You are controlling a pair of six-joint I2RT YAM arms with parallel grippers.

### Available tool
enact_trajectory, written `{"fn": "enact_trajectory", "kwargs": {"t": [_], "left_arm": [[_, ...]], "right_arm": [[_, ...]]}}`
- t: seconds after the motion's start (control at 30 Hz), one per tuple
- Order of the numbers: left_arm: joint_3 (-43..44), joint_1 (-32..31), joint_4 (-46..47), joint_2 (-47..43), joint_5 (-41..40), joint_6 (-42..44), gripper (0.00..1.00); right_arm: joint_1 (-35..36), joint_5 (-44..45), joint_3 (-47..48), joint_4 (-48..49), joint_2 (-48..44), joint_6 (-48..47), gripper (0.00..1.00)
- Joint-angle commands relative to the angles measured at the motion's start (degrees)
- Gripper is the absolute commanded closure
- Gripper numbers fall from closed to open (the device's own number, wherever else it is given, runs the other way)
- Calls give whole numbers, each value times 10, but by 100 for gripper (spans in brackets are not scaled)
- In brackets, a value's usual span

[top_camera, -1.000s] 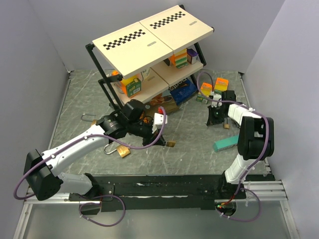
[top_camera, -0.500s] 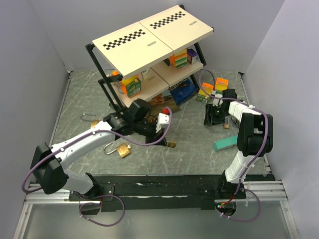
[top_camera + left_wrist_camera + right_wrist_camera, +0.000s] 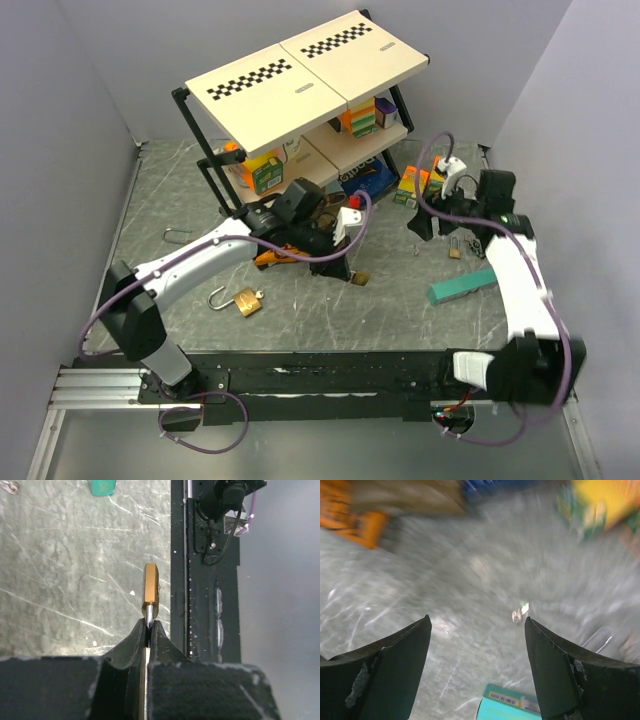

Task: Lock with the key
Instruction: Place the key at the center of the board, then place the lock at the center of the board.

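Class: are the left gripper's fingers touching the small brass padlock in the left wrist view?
Touching. The left wrist view shows both fingers pinching the brass padlock by its silver shackle, with no gap.

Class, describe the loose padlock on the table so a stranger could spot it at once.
Find the checkered-top shelf at the back, then come straight toward the near edge. A brass padlock lies flat there, shackle open, unlike the second padlock pinched in the left hand.
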Motion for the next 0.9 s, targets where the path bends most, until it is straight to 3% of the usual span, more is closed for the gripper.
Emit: {"fn": "enact_trajectory", "kwargs": {"t": [0.0, 0.1, 0.33, 0.63, 0.87], "left_arm": [[71, -2, -56, 35, 36, -50, 99], [101, -2, -75, 65, 61, -91, 99], [129, 0, -69, 113, 138, -208, 99], [104, 2, -15, 120, 163, -308, 99], [80, 21, 4, 114, 178, -330, 99]], "right_arm": [[3, -158, -44, -61, -128, -157, 16], [25, -189, -61, -98, -201, -219, 16], [224, -94, -137, -43, -348, -202, 16], [381, 30, -178, 8, -334, -190, 20], [414, 87, -177, 25, -312, -215, 36]]}}
